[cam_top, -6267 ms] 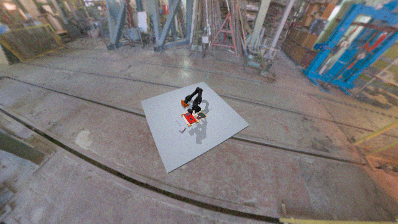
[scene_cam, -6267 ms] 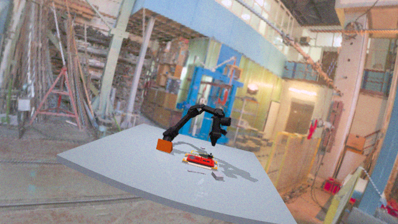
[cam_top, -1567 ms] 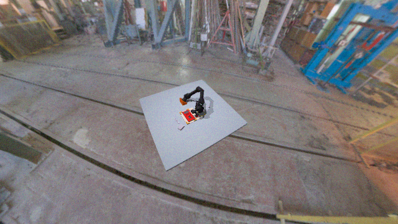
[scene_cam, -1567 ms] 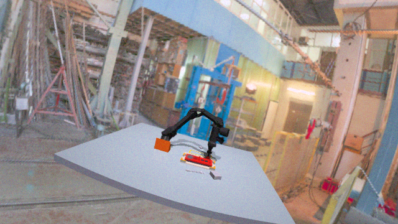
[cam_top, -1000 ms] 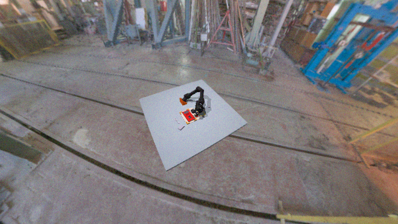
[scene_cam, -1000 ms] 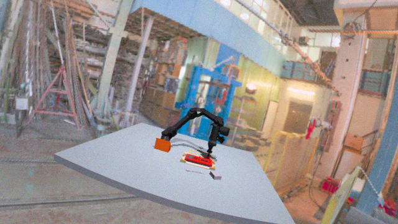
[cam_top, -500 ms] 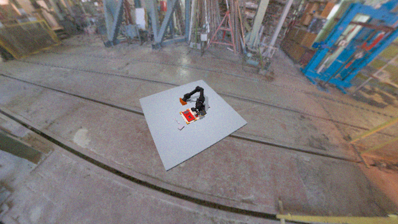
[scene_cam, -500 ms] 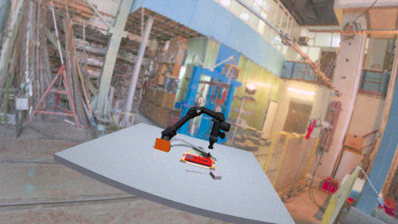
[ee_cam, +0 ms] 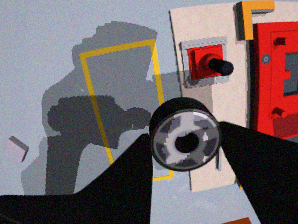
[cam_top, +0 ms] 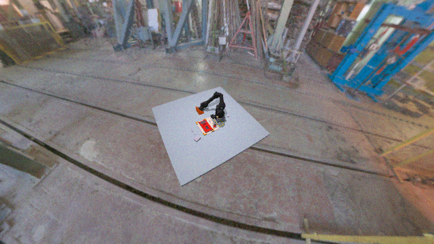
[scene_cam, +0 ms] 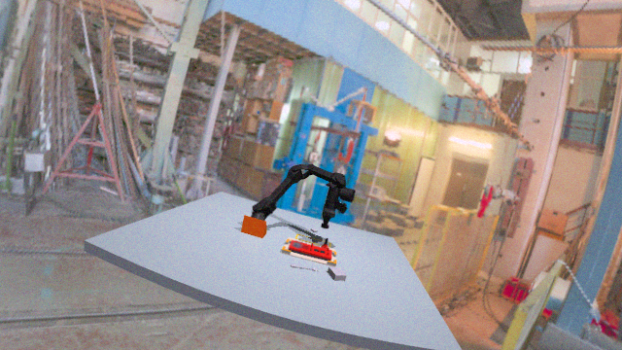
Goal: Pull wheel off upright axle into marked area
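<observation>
My gripper is shut on the wheel, a black tyre with a grey spoked hub and a dark centre hole. The wheel is off the axle and held in the air. The black upright axle stands bare on a red square mount on the cream board, beyond the wheel in the wrist view. The marked area is a yellow outline on the table, left of the board in the wrist view. The arm's shadow falls across it, and the wheel and left finger hide part of its right edge and its near left corner.
The cream board carries a red panel and orange corner brackets. A grey block lies beside the board. A small pale piece lies left of the outline. An orange block is at the arm's base.
</observation>
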